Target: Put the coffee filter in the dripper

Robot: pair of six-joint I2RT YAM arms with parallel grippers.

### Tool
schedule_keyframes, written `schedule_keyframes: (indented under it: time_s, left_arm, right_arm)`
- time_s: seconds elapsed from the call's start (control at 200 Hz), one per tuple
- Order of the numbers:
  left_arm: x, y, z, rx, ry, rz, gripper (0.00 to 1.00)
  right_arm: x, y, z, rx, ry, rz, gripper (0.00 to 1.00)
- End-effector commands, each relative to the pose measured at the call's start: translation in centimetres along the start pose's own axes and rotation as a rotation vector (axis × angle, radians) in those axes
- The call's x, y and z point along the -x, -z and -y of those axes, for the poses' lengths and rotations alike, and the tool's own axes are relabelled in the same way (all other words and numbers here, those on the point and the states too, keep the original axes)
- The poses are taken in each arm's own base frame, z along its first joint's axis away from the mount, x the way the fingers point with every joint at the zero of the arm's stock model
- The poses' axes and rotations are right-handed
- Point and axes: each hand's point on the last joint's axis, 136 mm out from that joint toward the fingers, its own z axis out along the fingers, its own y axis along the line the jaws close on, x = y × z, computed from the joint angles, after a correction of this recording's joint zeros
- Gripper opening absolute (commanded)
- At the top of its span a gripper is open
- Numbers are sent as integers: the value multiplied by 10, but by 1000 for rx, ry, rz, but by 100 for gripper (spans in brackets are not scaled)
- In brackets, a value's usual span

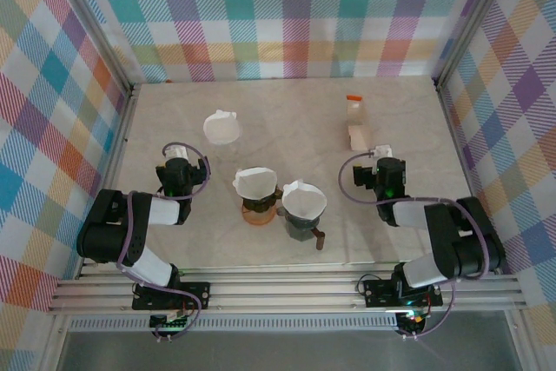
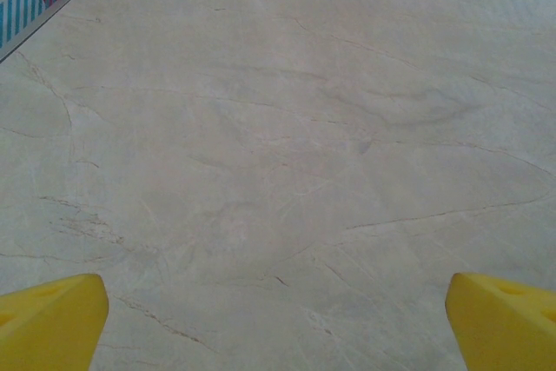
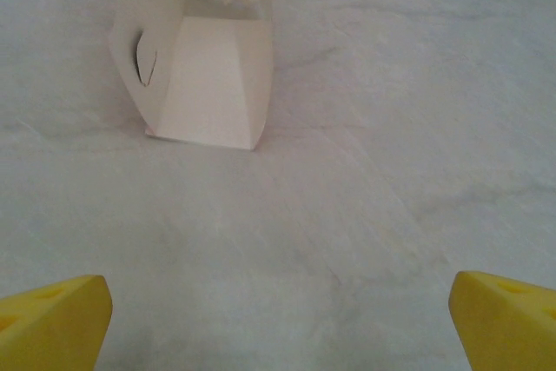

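A loose white coffee filter (image 1: 221, 128) lies on the table at the back left. Two drippers stand mid-table, each with a white filter sitting in it: a brown dripper (image 1: 257, 213) holding a filter (image 1: 255, 183), and a dark dripper (image 1: 301, 230) holding a filter (image 1: 303, 202). My left gripper (image 1: 178, 154) rests low, left of the brown dripper and in front of the loose filter, open over bare table (image 2: 278, 336). My right gripper (image 1: 382, 152) sits right of the dark dripper, open (image 3: 278, 336), with nothing between its yellow fingertips (image 3: 54, 317).
A cream cardboard holder (image 3: 208, 67) (image 1: 358, 136) stands just ahead of the right gripper, with orange at its far end. Checked walls close the table at the left, back and right.
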Motion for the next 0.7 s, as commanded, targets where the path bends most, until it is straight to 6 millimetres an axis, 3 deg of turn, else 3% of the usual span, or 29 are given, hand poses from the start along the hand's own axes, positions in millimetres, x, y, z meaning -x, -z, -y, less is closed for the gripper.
schedule_keyframes:
  time_s: [0.0, 0.115, 0.15, 0.195, 0.695]
  left_arm:
    - [11, -1, 0, -6, 7, 37, 100]
    - [12, -1, 0, -6, 8, 38, 100]
    - [12, -1, 0, -7, 8, 38, 100]
    - [12, -1, 0, -6, 9, 39, 100]
    - [12, -1, 0, -6, 9, 39, 100]
  right_arm:
    - [45, -7, 6, 62, -91, 126, 99]
    - [31, -10, 19, 106, -189, 144, 99]
    - [36, -7, 21, 95, -187, 216, 99]
    - [28, -8, 18, 112, -184, 148, 99]
    - [31, -12, 22, 95, -203, 145, 99]
